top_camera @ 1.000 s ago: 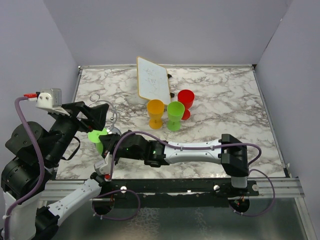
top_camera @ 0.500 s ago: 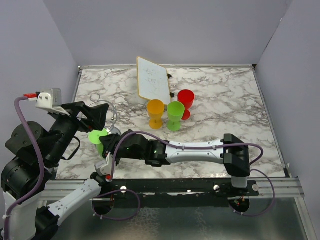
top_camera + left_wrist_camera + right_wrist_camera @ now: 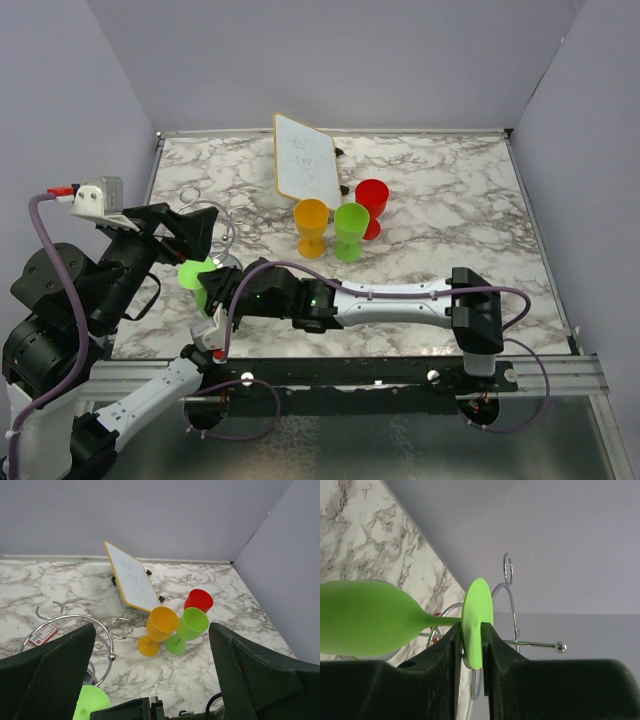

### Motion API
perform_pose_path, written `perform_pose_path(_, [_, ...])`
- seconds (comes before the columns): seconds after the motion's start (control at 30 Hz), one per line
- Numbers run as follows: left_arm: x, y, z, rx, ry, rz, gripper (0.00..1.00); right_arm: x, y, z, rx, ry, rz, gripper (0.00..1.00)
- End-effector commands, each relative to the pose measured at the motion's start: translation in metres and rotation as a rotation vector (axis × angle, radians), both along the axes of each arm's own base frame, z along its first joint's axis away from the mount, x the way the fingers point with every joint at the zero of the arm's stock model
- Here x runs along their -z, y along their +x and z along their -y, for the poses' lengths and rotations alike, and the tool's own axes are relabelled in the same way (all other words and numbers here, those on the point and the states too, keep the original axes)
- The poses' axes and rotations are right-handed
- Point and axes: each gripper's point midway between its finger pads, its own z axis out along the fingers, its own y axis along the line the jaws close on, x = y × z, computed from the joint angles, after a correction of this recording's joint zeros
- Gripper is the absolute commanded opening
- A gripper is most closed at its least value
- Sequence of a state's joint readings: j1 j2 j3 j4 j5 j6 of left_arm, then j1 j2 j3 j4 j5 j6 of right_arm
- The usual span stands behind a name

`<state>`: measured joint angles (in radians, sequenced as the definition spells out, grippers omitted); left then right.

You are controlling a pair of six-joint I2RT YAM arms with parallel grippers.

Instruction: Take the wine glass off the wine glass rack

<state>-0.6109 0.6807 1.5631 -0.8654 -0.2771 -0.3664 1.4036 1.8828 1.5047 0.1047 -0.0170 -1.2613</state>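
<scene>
A light green wine glass [image 3: 365,617] hangs foot-up on the chrome wine glass rack [image 3: 510,595]. Its round foot [image 3: 476,620] stands between the fingers of my right gripper [image 3: 469,626]. The jaws are narrowly parted, and the foot sits tilted across the small gap between them. From above, the glass [image 3: 193,271] shows at the near left, with the right gripper [image 3: 215,290] just right of it. The rack's wire arms [image 3: 208,212] curve behind it. My left gripper [image 3: 152,672] is wide open above the rack [image 3: 95,622] and holds nothing.
An orange glass [image 3: 311,228], a darker green glass [image 3: 351,230] and a red one [image 3: 372,205] stand together mid-table. Behind them leans a white tilted board [image 3: 305,160]. The left arm [image 3: 110,260] crowds the table's left edge. A wall rises close on each side.
The right arm's elbow has crept slightly to the right. The glass and rack look unmoved, and the left arm has stayed still.
</scene>
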Motion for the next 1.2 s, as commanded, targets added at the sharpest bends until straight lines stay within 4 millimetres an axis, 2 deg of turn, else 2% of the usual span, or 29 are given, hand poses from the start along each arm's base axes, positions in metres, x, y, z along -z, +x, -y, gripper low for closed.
perform_pose_path(0.0, [-0.007,-0.004,0.003,0.025,-0.02,0.015,0.98,-0.032,-0.005,0.002,-0.025,0.065,-0.007,0.19])
perform_pose_path(0.63, [-0.005,0.0,0.006,0.028,-0.016,0.006,0.98,-0.052,-0.014,0.014,-0.062,0.107,-0.018,0.02])
perform_pose_path(0.93, [-0.004,0.004,0.01,0.033,-0.013,-0.003,0.98,-0.055,-0.022,0.031,-0.097,0.093,0.01,0.01])
perform_pose_path(1.17, [-0.004,0.005,0.011,0.032,-0.015,-0.003,0.98,-0.067,-0.045,0.059,-0.186,0.12,-0.037,0.01])
